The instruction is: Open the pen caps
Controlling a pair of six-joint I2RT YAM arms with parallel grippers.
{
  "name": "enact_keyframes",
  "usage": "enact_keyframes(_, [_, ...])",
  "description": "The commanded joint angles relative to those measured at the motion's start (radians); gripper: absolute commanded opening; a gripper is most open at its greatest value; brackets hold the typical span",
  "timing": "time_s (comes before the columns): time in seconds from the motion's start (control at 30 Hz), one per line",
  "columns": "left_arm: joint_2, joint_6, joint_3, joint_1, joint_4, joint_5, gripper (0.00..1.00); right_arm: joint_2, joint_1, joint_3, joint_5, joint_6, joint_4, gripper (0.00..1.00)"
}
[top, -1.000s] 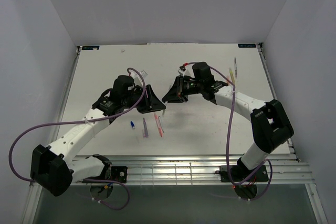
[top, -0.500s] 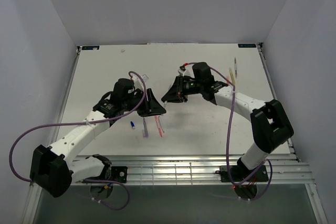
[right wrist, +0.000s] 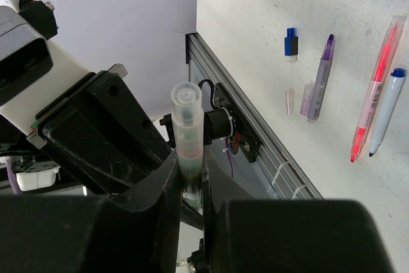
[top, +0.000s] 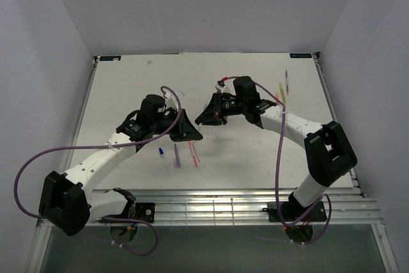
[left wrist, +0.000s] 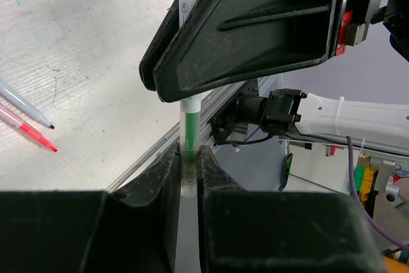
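Since a second ago the left gripper (left wrist: 187,161) has dropped slightly toward the near edge; the right gripper (right wrist: 190,180) has barely shifted. Green pen's cap (right wrist: 186,116) (translucent tube, green showing through) stands just above the right jaws on their camera side, apparently seated on the green pen (left wrist: 190,116). Right jaws are clamped on the pen just under the cap. Left jaws are clamped near the pen's opposite end, with a pale stub just past them. The pen runs crosswise through both sets of jaws, and the grippers face each other, close together.

On the table (top: 128,87), below the left jaws toward the near edge:
- a loose blue cap (right wrist: 291,44)
- a pale cap (right wrist: 291,100) just beside a purple pen (right wrist: 321,76)
- a red pen (right wrist: 374,103) and a blue pen (right wrist: 385,110), side by side, tips bare
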Motion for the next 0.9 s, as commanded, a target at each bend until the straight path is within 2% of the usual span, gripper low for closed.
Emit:
enact_keyframes(0.0, [-0.013, 0.008, -0.006, 0.002, -0.001, 0.020, 0.03, 0.001, 0.005, -0.006, -0.025, 0.024, 0.089, 0.08])
enact_keyframes(0.03, [-0.014, 0.006, -0.008, 0.002, -0.003, 0.018, 0.00, 0.002, 0.005, -0.004, -0.026, 0.027, 0.092, 0.08])
enact_keyframes(0.23, [-0.031, 0.005, -0.037, 0.002, -0.006, 0.031, 0.00, 0.053, -0.011, 0.049, -0.031, 0.032, 0.103, 0.08])
enact_keyframes(0.5, [-0.095, 0.013, -0.095, 0.002, -0.006, 0.051, 0.00, 0.208, -0.109, 0.259, -0.022, 0.047, 0.098, 0.08])
enact_keyframes(0.73, [-0.197, 0.007, -0.167, -0.001, -0.008, 0.044, 0.00, 0.337, -0.147, 0.478, 0.013, 0.036, 0.009, 0.08])
enact_keyframes(0.83, [-0.237, -0.006, -0.187, -0.001, -0.029, 0.011, 0.00, 0.386, -0.163, 0.552, 0.010, 0.006, -0.034, 0.08])
enact_keyframes(0.87, [-0.247, -0.007, -0.180, -0.001, -0.050, -0.041, 0.00, 0.390, -0.166, 0.575, 0.019, -0.029, -0.070, 0.08])
